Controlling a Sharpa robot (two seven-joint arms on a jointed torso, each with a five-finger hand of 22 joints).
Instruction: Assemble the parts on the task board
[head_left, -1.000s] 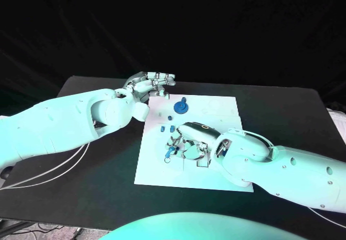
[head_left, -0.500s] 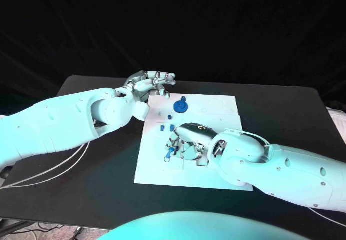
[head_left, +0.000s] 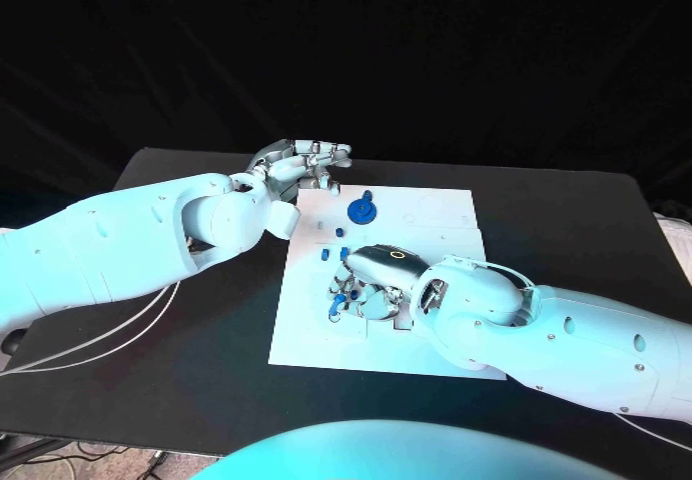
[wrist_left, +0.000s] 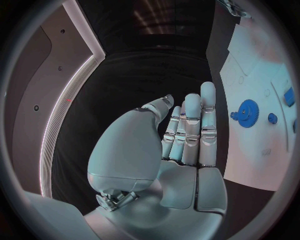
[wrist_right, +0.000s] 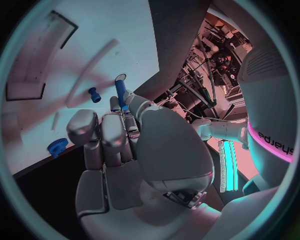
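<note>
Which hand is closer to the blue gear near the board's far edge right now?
Left. The left hand hovers just off the task board's far left corner, beside the blue gear. The right hand is over the board's middle, nearer the robot, among smaller parts.

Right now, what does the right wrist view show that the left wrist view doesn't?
Right wrist view: the right robot hand pinching a blue pin at its fingertips, a small blue peg near it, and a dark rectangular recess. Left wrist view: the left robot hand, fingers straight, holding nothing, over the black table. Both: the white task board and a blue gear on it.
</note>
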